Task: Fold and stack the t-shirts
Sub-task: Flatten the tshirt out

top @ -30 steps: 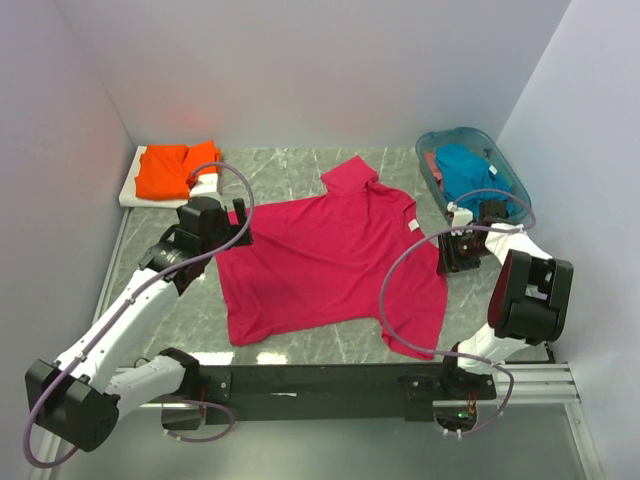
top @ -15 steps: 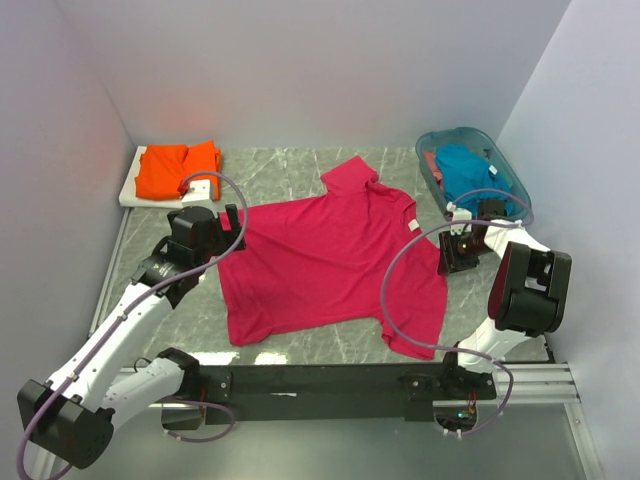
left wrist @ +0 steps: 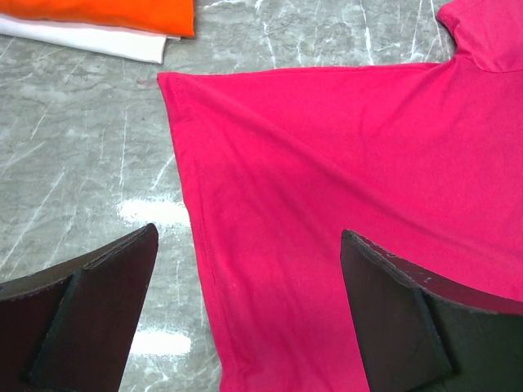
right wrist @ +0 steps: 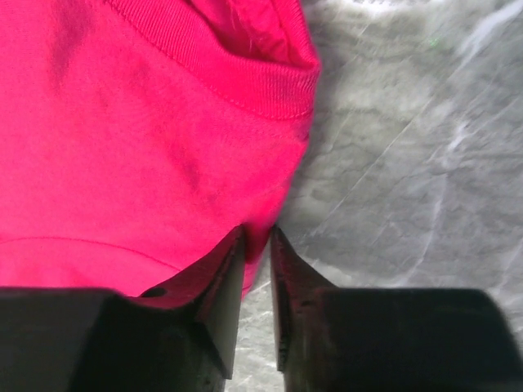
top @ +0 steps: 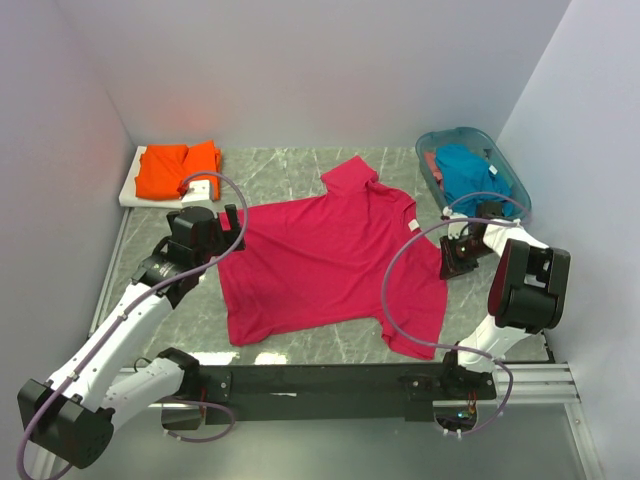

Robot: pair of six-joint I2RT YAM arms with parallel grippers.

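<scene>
Right wrist view shows the right hand (right wrist: pixel 257 234) with its two fingers squeezed narrow. The edge of the red t-shirt (right wrist: pixel 122 122) sits pinched between the tips, just beside the ribbed neck band. The cloth lies flat on the gray desk (right wrist: pixel 409 163). I think this step is grabbing the shirt to pull it a little to the right. To do it well, the hand should bite a good bit of cloth, not only the very rim, so it does not slip out. Then it should pull low and slow, so the shirt does not bunch.

Across the shirt, the left hand (left wrist: pixel 249 237) hangs wide open above the other edge, holding nothing. It can wait there while the right hand pulls.

Far back on the left, the orange t-shirt (top: pixel 177 168) sits folded on a white pad (top: pixel 130 196). Far back on the right, the see-through basket (top: pixel 480 131) holds the blue t-shirt (top: pixel 462 165), all scrunched up. Something reddish peeks out beside it, and I cannot tell what it is.
</scene>
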